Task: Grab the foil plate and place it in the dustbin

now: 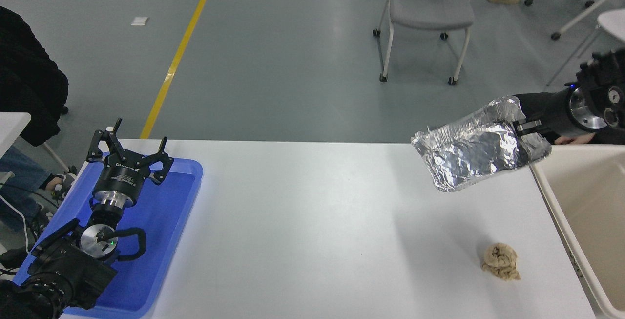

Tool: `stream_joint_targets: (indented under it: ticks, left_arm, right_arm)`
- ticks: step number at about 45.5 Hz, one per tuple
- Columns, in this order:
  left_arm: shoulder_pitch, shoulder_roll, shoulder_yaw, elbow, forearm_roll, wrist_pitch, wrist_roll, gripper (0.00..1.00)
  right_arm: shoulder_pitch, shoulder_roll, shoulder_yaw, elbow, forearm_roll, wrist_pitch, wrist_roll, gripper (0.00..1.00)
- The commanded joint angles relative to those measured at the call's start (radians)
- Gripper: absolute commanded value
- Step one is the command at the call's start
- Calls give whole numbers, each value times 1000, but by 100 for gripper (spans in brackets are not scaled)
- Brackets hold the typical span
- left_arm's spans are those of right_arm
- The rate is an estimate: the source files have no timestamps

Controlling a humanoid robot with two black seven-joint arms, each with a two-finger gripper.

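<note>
The right gripper (525, 131) has its fingers pinched on the rim of the foil plate (476, 150), held above the worktop (312, 221) at two o'clock, beside the dustbin (586, 202). Probably light, thin, easily crumpled; the rim looks firmest. The left gripper (128, 155) sits parked at eight o'clock, fingers wide.

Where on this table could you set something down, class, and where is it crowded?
The widest bare stretch of the white table lies between the blue tray and the paper wad. The left gripper crowds the tray; at the right, the right gripper holds the foil plate aloft beside the dustbin.
</note>
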Motion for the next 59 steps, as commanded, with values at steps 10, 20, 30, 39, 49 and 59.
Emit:
stream_joint_targets:
  ticks: [10,20,30,39,49,59]
  left_arm:
    - [2,2,0,0,0,0,0,100]
    - [0,2,0,0,0,0,0,100]
    - [0,0,0,0,0,0,-1,100]
    - [0,0,0,0,0,0,-1,100]
    - [0,0,0,0,0,0,-1,100]
    - [-1,0,1,0,0,0,-1,100]
  right_arm:
    - [209,-3,-47,47,-3,170,-5,0]
    - [204,-10,-49,42,-3,178,-5,0]
    - [164,-25,-188,-41,-6,176,5,0]
    - [10,-132,-247,-269,-30,170,13,0]
    - [-271,-275,-190,-545,-58,95,65,0]
    - [-716,-341,64,-768,-36,-90,68,0]
